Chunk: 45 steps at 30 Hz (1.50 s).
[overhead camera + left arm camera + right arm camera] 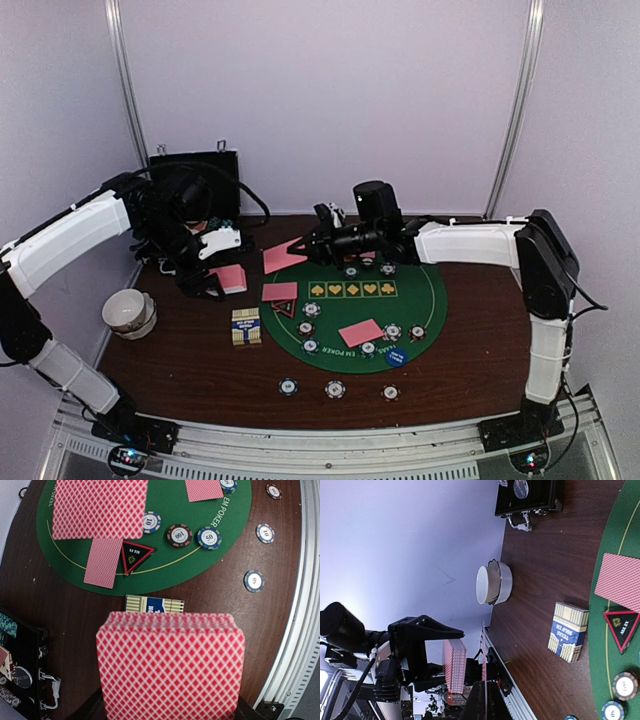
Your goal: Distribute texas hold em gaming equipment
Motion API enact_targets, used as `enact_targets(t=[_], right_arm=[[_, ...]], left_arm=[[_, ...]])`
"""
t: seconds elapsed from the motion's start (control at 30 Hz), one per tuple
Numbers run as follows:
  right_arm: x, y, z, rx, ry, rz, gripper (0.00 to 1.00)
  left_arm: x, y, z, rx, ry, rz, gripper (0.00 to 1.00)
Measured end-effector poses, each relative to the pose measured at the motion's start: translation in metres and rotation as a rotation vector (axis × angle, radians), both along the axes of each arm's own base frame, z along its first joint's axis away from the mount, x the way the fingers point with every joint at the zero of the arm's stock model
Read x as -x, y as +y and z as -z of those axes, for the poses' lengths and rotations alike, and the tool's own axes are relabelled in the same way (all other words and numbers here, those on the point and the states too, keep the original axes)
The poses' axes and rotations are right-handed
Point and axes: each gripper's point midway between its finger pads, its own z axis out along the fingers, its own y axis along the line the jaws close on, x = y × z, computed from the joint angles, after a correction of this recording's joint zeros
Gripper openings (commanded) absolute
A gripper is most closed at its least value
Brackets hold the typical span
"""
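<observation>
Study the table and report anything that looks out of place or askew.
Three poker chips lie on bare wood in front of the green mat, while the other chips sit on it. Nothing looks spilled or damaged.

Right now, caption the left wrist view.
Left gripper holds a red-backed deck; card box, chips and felt mat beyond.

The table [480, 340] is dark wood, smooth with a soft shine. The mat [425, 285] looks like green cloth, matt. The cards [170, 665] are smooth paper. The chips [209, 538] look like shiny plastic. The bowl [495, 582] is white and glossy. The case [542, 500] is black with shiny metal clasps [521, 525]. The box [568, 631] is thin card. The rail [300, 605] is ribbed grey metal.
</observation>
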Motion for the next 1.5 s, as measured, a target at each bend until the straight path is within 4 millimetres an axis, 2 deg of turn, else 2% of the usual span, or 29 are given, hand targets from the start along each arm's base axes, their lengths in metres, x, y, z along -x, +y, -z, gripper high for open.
enact_targets(t=[0.13,0.23,0.43,0.57,0.7,0.9,1.17,1.33,1.5], right_arm=[[-0.021,0.002,0.022,0.063,-0.013,0.006,0.0],[-0.04,0.01,0.053,0.134,-0.02,0.009,0.0],[-0.064,0.023,0.118,0.255,0.004,0.01,0.0],[-0.075,0.029,0.142,0.29,0.015,0.017,0.0],[-0.086,0.036,0.15,0.3,-0.001,0.025,0.04],[-0.097,0.04,0.161,0.329,-0.024,0.031,0.16],[-0.101,0.025,0.179,0.422,-0.04,0.026,0.34],[-0.106,0.016,0.18,0.463,-0.068,0.026,0.47],[-0.109,0.01,0.168,0.504,-0.111,0.018,0.56]], left_arm=[[0.0,0.0,-0.002,0.003,-0.006,0.001,0.0],[0.001,0.0,-0.002,0.004,-0.007,0.0,0.0],[0.002,0.001,-0.001,0.003,-0.004,0.0,0.0],[0.002,0.001,-0.002,0.004,-0.005,0.001,0.0],[0.002,0.001,-0.002,0.004,-0.005,0.001,0.0],[0.002,0.001,-0.002,0.006,-0.004,0.002,0.0],[0.002,0.001,-0.002,0.007,-0.003,0.002,0.0],[0.002,0.001,-0.002,0.007,-0.003,0.001,0.0],[0.002,0.001,-0.002,0.006,-0.003,0.001,0.0]])
